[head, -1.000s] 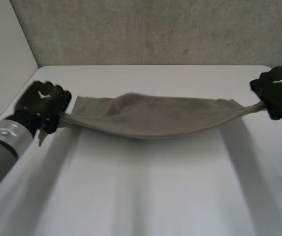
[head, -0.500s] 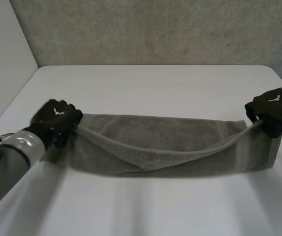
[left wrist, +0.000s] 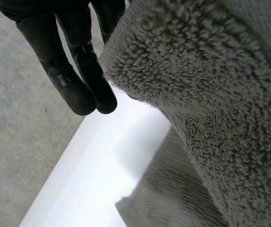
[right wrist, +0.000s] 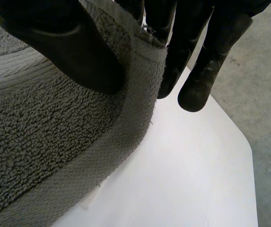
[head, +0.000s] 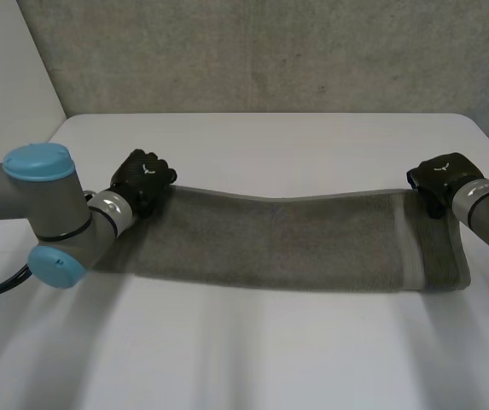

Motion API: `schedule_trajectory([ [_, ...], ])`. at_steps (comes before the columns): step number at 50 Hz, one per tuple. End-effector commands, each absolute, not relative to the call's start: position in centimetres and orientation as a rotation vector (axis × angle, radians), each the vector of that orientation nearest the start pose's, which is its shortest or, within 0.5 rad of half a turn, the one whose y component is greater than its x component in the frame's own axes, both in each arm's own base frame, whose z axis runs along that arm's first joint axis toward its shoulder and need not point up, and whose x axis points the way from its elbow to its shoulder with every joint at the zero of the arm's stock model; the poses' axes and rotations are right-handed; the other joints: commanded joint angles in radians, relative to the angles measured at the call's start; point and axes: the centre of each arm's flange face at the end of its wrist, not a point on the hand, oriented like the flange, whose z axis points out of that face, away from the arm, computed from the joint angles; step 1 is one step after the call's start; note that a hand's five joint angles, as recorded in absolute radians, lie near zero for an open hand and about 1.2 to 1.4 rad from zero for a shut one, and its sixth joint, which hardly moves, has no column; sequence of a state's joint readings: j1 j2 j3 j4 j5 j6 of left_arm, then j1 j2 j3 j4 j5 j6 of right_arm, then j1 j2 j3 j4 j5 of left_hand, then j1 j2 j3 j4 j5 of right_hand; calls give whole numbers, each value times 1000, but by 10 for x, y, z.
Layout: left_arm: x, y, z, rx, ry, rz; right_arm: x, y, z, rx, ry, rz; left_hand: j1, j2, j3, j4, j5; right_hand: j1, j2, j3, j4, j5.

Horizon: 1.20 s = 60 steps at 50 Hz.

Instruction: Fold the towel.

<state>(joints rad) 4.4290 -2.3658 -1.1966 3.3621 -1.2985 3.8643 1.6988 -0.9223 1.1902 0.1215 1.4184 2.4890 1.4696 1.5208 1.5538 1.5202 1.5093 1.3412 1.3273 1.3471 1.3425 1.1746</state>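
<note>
A grey towel [head: 287, 243] lies doubled as a long strip across the white table [head: 270, 141]. My left hand [head: 142, 179] is at its far left corner, fingers closed on the cloth. In the left wrist view the towel [left wrist: 211, 94] hangs thick beside that hand's fingers [left wrist: 78, 71]. My right hand [head: 439, 178] holds the far right corner. In the right wrist view its thumb [right wrist: 64, 42] pins the towel's hem [right wrist: 135, 94] against the fingers [right wrist: 196, 56]. The corners at both hands are slightly raised off the table.
A concrete wall [head: 270, 51] stands behind the table's far edge, and a white panel [head: 5, 85] at the left. Bare table lies in front of the towel and behind it. Grey floor [right wrist: 267, 94] lies beyond the table's right corner.
The towel hung stretched in the air between both hands. Both hands moved inward and down, laying the held edge over the rest, so the towel now lies doubled on the table.
</note>
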Motion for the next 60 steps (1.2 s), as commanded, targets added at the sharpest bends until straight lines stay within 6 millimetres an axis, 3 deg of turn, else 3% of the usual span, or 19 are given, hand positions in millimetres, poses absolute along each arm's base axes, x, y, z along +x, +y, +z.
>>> schedule_trajectory([
  [1,-275,-394,126,1310,1862,-2005,206,-390,161,-1186,2495,-1838,-73,-125,-158,-124,-288,55,69,49,54,47],
  [6,-275,-394,119,1315,1875,-1993,208,-394,155,-1181,2510,-1853,-164,-215,-248,-215,-378,55,69,49,54,47],
  [7,-275,-394,118,1317,1879,-1990,209,-395,153,-1181,2513,-1859,-437,-488,-521,-488,-651,-22,-9,-28,-24,-30],
  [8,-275,-393,118,1316,1881,-1988,210,-394,153,-1173,2516,-1866,-774,-825,-858,-825,-988,-445,-431,-450,-446,-452],
  [9,-275,-393,118,1316,1881,-1988,210,-394,153,-1173,2516,-1866,-777,-829,-862,-828,-992,-449,-435,-455,-450,-457],
  [10,-275,-393,119,1311,1877,-1992,211,-394,154,-1168,2518,-1879,-1004,-1055,-1088,-1055,-1219,-911,-897,-917,-912,-919],
  [11,-275,-393,119,1311,1877,-1992,211,-394,154,-1168,2518,-1879,-1006,-1058,-1091,-1057,-1221,-916,-902,-921,-917,-924],
  [12,-275,-394,121,1302,1874,-1993,211,-394,155,-1158,2522,-1894,-1155,-1206,-1239,-1205,-1369,-1167,-1153,-1173,-1168,-1175],
  [13,-274,-394,124,1290,1870,-1992,212,-394,155,-1146,2523,-1906,-1249,-1300,-1334,-1300,-1464,-1167,-1153,-1173,-1168,-1175],
  [17,-274,-394,136,1246,1851,-2003,213,-393,159,-1105,2507,-1943,-1282,-1334,-1367,-1333,-1497,-1167,-1153,-1173,-1168,-1175],
  [21,-273,-388,159,1214,1828,-2042,211,-384,198,-1018,2417,-2080,-1285,-1337,-1370,-1336,-1500,-1167,-1153,-1173,-1168,-1175],
  [30,-275,-360,187,1203,1899,-2125,208,-361,239,-988,2328,-2201,-1285,-1337,-1370,-1336,-1500,-1167,-1153,-1173,-1168,-1175],
  [42,-264,-329,160,1293,2067,-1970,204,-336,238,-1036,2313,-2144,-1285,-1337,-1370,-1336,-1500,-1167,-1153,-1173,-1168,-1175],
  [47,-258,-335,151,1292,2042,-1943,204,-332,233,-1056,2311,-2111,-1282,-1334,-1367,-1333,-1497,-1167,-1153,-1173,-1168,-1175],
  [52,-247,-359,136,1285,1936,-1916,204,-329,228,-1062,2326,-2083,-1277,-1328,-1361,-1327,-1491,-1167,-1153,-1173,-1168,-1175],
  [58,-249,-376,133,1277,1836,-1949,204,-326,227,-1067,2330,-2074,-1280,-1331,-1364,-1330,-1494,-1167,-1153,-1173,-1168,-1175],
  [60,-250,-394,140,1222,1754,-1996,204,-323,228,-1068,2327,-2076,-1274,-1325,-1358,-1324,-1488,-1167,-1153,-1173,-1168,-1175],
])
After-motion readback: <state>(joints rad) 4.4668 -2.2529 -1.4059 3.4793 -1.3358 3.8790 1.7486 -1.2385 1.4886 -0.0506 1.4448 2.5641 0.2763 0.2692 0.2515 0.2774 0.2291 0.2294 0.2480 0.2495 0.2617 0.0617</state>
